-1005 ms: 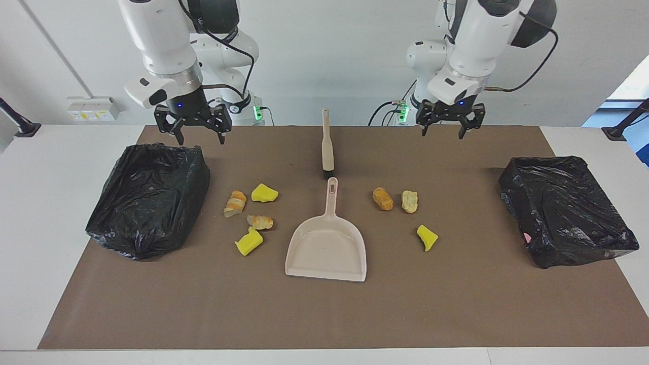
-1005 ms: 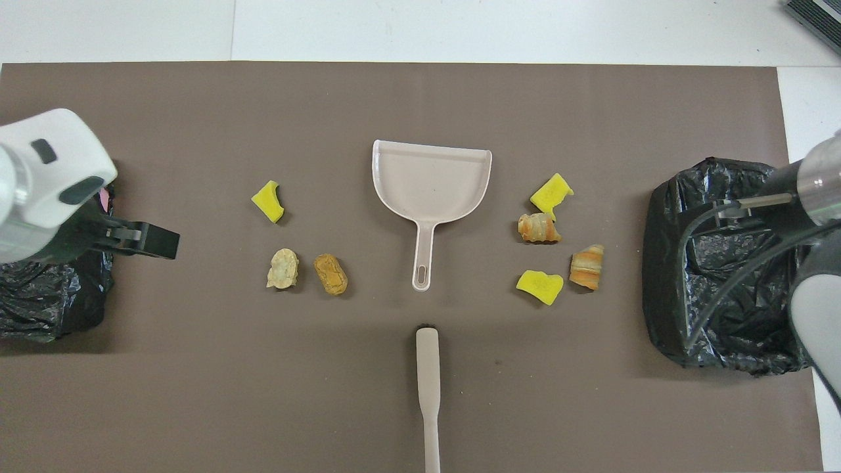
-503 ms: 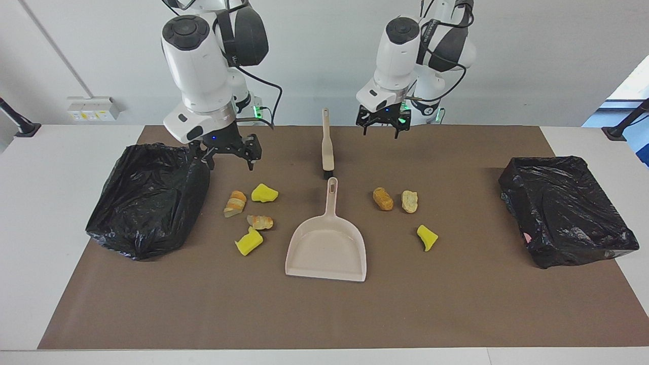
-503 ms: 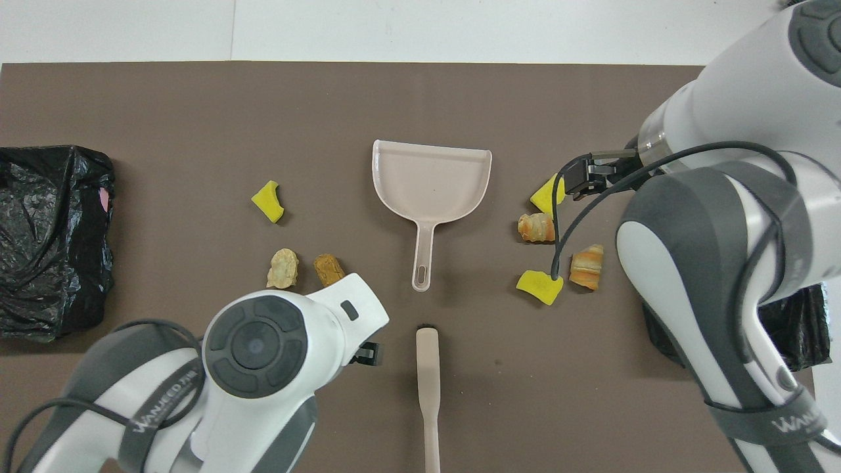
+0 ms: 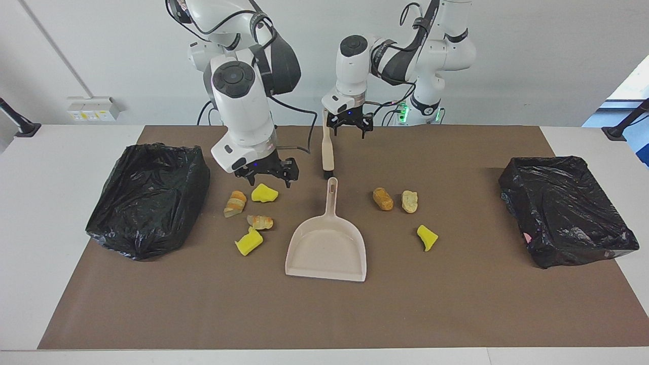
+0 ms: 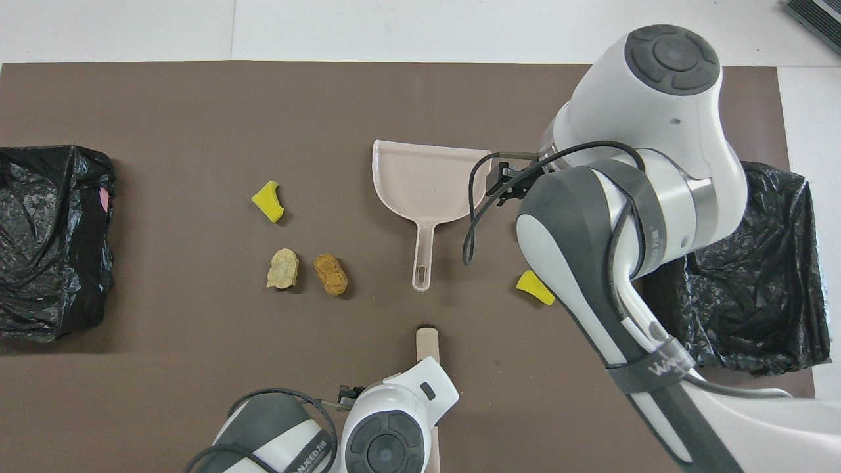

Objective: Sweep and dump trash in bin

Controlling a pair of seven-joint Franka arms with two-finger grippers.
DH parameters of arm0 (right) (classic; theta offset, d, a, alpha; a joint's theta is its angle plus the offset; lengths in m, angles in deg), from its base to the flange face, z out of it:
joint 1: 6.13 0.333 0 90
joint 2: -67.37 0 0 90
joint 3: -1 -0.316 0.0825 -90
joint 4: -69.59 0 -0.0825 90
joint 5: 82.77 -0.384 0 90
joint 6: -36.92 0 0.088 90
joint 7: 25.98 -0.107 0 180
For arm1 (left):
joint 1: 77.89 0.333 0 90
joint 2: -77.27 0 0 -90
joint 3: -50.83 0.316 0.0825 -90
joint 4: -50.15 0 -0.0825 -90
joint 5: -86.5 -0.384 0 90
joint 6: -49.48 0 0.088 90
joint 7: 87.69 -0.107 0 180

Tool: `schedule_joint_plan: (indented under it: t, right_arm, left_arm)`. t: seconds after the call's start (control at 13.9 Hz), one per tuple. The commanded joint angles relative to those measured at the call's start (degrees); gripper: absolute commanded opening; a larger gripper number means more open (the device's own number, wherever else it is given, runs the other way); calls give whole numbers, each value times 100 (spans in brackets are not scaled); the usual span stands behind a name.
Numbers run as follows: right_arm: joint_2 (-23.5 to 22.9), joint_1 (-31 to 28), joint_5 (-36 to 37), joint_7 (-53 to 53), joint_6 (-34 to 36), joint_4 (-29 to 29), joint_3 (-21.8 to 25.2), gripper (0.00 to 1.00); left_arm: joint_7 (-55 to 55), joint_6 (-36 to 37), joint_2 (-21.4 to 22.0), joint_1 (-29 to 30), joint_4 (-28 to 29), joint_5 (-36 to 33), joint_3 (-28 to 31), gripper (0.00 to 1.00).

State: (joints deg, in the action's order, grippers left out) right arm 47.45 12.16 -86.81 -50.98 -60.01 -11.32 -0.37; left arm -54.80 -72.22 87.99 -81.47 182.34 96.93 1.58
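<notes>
Seven small trash lumps lie on the bench (image 5: pixel 76 213) mid-width. Toward the right arm's end: two yellow sponge chunks (image 5: pixel 264 193) and two striped bread pieces (image 5: pixel 235 203). Toward the left arm's end: an orange-brown piece (image 5: pixel 383 198), a pale piece (image 5: pixel 409 201), a yellow chunk (image 5: pixel 427 237).

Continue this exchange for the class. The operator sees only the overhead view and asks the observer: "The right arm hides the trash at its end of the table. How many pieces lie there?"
Observer: Four: two yellow sponge chunks and two bread-like pieces.
Operator: Where is the right gripper?
Observer: The right gripper hangs open high above the table by the dustpan's right edge, holding nothing.
Operator: And the left gripper, under its arm?
Observer: The left gripper is open close by the brush's handle, not gripping it.
</notes>
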Motion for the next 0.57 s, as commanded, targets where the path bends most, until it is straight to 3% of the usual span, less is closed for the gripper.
schedule_joint_plan:
  t: [0.0,0.5]
  right_arm:
    - [-231,209,-150,-146,-106,146,6,100]
    - [-661,622,-765,-637,-265,146,6,100]
  left_arm:
    - [435,-484,79,15,315,336,-330,100]
    - [586,-872,-79,15,457,1013,-972,97]
